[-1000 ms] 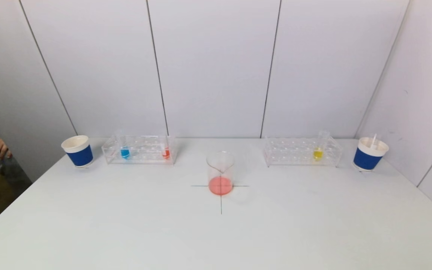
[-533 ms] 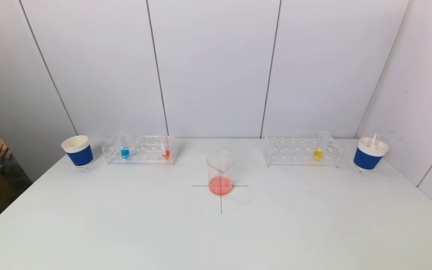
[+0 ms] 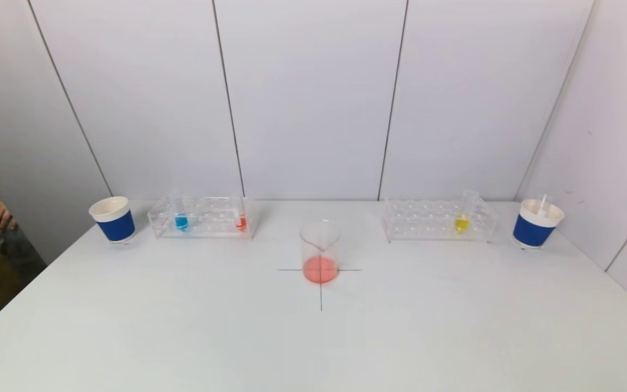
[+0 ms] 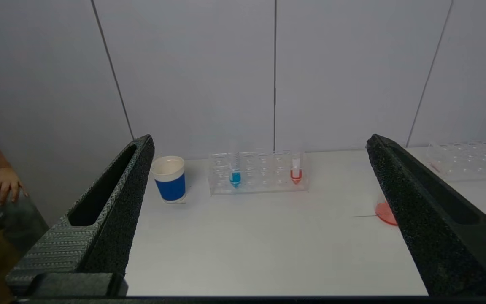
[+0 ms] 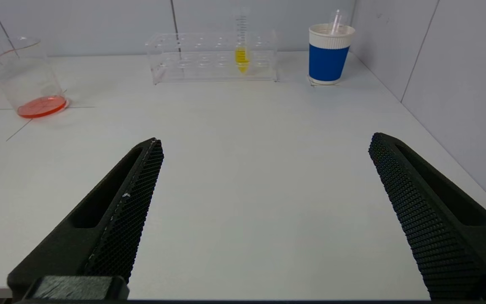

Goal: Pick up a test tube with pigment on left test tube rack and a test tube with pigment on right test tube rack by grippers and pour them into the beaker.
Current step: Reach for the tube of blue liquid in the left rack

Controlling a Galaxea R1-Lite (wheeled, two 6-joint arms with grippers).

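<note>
White wall panels back a white table [image 3: 183, 337] that fills the lower half of the head view. At centre frame the beaker [image 3: 320, 251] stands on a black cross mark [image 3: 321, 296] and already holds a shallow layer of red liquid.

The left test tube rack [image 3: 202, 217] sits at mid-left with a blue-pigment tube [image 3: 181, 216] near its left end and a red-pigment tube [image 3: 241, 218] at its right end. The right test tube rack [image 3: 438, 220] sits at mid-right and carries one yellow-pigment tube [image 3: 462, 216] toward its right end. A blue paper cup [image 3: 112, 219] stands just left of the left rack. A second blue cup [image 3: 537, 223], with a thin white item inside, stands right of the right rack.

Neither arm appears in the head view. In its wrist view the left gripper [image 4: 260, 145] has its fingers spread wide and empty, facing the left rack from well back. The right gripper [image 5: 264, 143] is likewise spread wide and empty, low over the table, with the yellow tube ahead at upper centre.

Judged step: pre-grasp, no tube lifted. The next move calls for each arm to advance to its rack, centre a tube between the fingers above the rack top, and close.

Clearance: the table foreground is free for approach. The right side wall runs close to the second cup, and a person's hand [image 3: 1, 215] shows at the left frame edge.
</note>
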